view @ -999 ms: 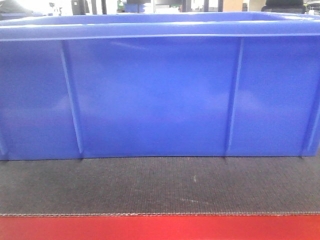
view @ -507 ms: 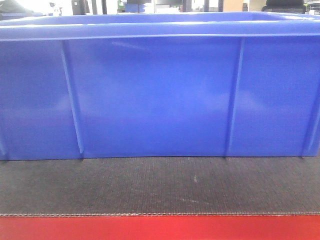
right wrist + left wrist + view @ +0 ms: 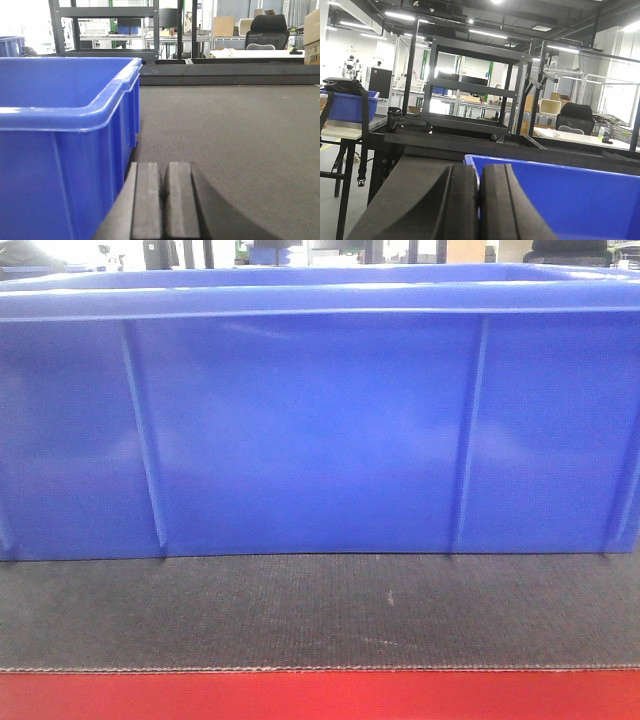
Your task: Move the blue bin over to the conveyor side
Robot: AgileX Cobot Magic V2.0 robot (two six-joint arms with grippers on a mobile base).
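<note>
The blue bin (image 3: 320,430) fills the front view, standing on the dark woven conveyor (image 3: 320,610) just behind its red front edge (image 3: 320,695). In the left wrist view my left gripper (image 3: 479,172) is shut on the blue bin's (image 3: 560,200) left wall near a corner, one finger outside and one inside. A thin strip of rim shows between them. In the right wrist view my right gripper (image 3: 164,167) is shut with nothing held. It hangs low over the conveyor (image 3: 235,135), just right of the blue bin's (image 3: 60,150) outer wall.
Beyond the belt's far end stands a black shelving rack (image 3: 470,90). A smaller blue crate (image 3: 347,105) sits on a table at the left, and a black office chair (image 3: 575,117) is at the right. A cardboard box (image 3: 312,27) shows at the right edge.
</note>
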